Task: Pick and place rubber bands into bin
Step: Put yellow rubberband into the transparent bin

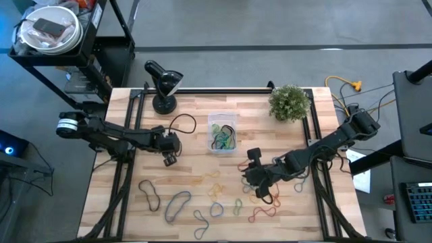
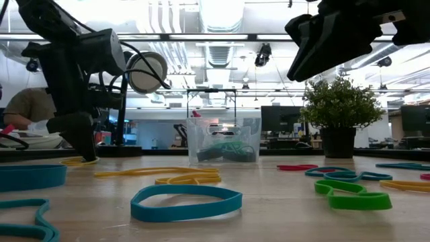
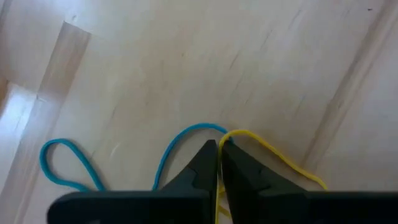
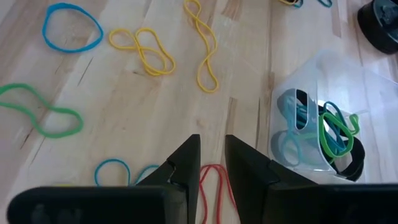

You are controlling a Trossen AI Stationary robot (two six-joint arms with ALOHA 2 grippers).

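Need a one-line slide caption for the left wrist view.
Left gripper shut on a yellow rubber band, blue band alongside.

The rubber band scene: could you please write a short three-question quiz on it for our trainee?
1. True or false: the bin already holds bands.
2. Which hand is shut on a yellow band? A) left hand B) right hand C) neither
3. Fill in: behind the right arm's side of the table stands a small green ____.

Key
1. True: green, blue and black bands lie in it.
2. A: the left fingers are pressed together on the yellow band, on the table left of the bin.
3. plant.
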